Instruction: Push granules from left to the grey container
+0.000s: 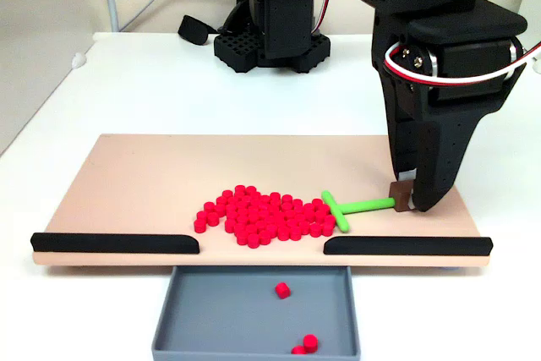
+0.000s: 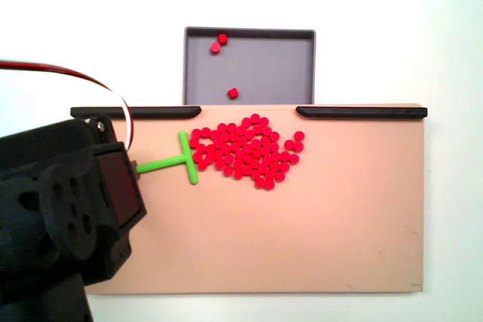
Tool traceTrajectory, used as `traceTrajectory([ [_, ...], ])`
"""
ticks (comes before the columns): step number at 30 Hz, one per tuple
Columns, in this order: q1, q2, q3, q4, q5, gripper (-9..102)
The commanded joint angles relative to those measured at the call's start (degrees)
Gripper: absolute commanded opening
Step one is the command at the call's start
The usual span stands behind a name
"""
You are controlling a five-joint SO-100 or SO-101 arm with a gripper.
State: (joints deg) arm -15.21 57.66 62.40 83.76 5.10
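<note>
1. Gripping the stem end of the green T-shaped plastic pusher stick, the black pincer is clamped on it at the right of a fixed view.
2. Small bright red cylindrical granules lie heaped on the beige rectangular board, touching the stick's crossbar, near the gap between the black edge strips.
3. Shallow slate-grey plastic container sits just beyond the gap on the white tabletop, holding three pellets.

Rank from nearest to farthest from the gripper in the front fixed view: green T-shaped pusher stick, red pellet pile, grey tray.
1. Green T-shaped pusher stick, at the gripper.
2. Pile of red pellets, left of the stick.
3. Grey plastic tray, below the board's front gap.
</note>
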Motion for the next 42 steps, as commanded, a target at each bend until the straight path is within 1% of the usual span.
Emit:
traceTrajectory([
  [1,0.8,0.0,-0.9,0.1,-0.4,0],
  [42,2.4,-0.7,-0.9,0.1,-4.6,0],
])
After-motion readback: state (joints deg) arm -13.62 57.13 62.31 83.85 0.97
